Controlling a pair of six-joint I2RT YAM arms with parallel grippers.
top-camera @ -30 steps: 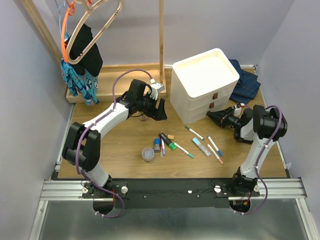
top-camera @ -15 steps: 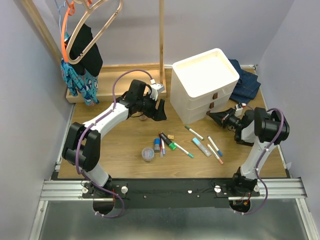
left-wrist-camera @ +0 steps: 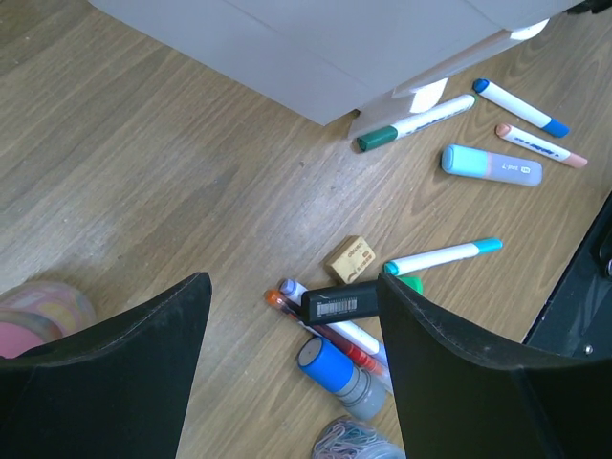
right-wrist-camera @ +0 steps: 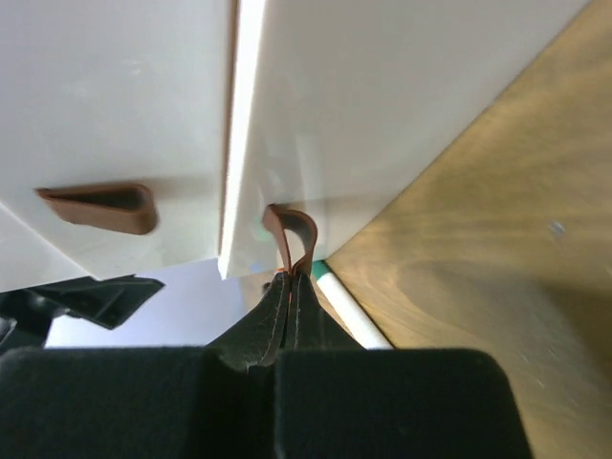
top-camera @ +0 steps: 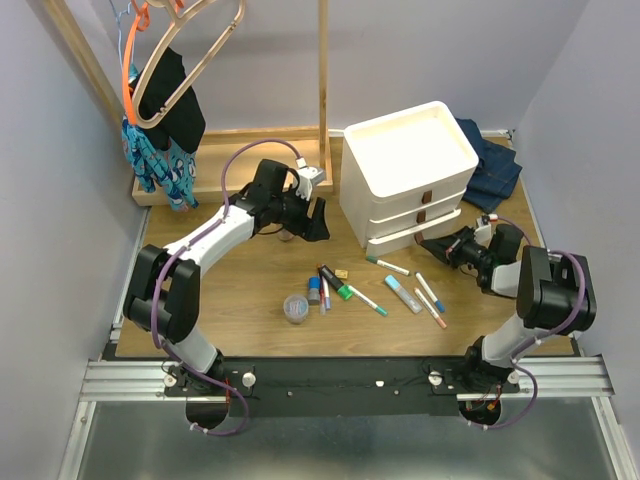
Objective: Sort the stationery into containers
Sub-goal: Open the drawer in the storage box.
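The white three-drawer unit stands at the back right. My right gripper is shut on the brown pull tab of the bottom drawer, which stands slightly out. Slim markers, a pale blue tube, a thick black-and-green marker and a clear tub lie on the table in front. My left gripper is open and empty above the table, beside the pink-capped bottle. Its wrist view shows the black marker between its fingers.
A wooden rack base with a post and hangers stands at the back left. Folded denim lies right of the drawer unit. A small tan eraser and a blue-capped grey stick lie among the markers.
My right arm has drawn back toward the near right with the pull tab in its jaws, and the bottom drawer has slid out a little. My left arm has barely moved.
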